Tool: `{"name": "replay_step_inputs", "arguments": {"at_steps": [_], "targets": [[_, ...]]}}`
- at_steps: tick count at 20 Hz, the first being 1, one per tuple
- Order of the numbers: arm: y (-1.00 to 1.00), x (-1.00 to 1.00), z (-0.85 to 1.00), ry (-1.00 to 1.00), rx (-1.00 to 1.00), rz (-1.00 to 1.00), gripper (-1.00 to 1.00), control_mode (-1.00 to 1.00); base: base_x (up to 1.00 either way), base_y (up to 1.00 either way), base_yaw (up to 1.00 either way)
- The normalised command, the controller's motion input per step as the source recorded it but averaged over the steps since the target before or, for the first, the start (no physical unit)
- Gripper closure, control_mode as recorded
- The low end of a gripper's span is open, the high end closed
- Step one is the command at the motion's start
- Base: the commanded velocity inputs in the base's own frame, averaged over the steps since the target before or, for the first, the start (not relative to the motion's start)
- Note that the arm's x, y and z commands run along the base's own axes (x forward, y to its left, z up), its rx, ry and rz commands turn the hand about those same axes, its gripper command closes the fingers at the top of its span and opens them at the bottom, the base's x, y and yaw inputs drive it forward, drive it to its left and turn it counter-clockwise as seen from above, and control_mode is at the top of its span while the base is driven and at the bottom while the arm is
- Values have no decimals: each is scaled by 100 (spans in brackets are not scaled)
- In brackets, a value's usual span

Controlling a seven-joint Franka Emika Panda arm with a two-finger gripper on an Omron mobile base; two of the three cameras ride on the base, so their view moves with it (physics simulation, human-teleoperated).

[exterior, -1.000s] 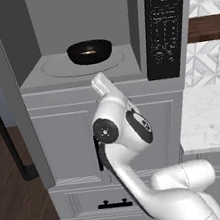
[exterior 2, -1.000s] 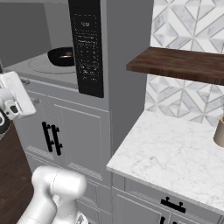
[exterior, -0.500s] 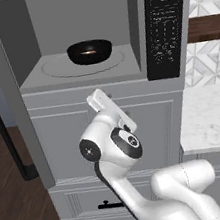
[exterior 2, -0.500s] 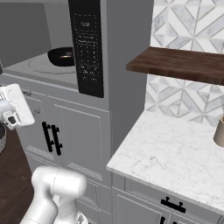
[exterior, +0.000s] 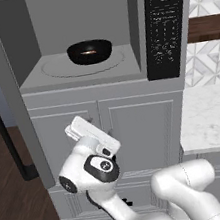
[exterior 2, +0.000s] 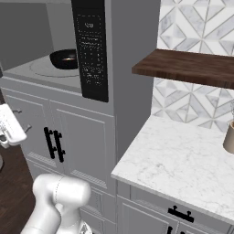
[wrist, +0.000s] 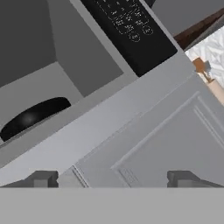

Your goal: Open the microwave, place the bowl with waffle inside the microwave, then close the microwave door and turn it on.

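From the left base view you see the bowl with waffle (exterior: 90, 51) on the turntable inside the microwave (exterior: 84, 35). From the right, it sits left of the keypad (exterior 2: 92, 50). In the hand view, your gripper (wrist: 114, 179) is spread wide, holding nothing.

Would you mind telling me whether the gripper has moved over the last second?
Yes. The gripper, open and empty, has dropped away from the microwave ledge, down the grey cabinet doors.
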Motion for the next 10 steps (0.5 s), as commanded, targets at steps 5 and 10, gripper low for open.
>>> {"name": "replay_step_inputs", "arguments": {"at_steps": [5, 10], "targets": [[76, 1, -23, 0, -23, 0, 100, -100, 0, 0, 0], [76, 0, -4, 0, -15, -3, 100, -100, 0, 0, 0]]}}
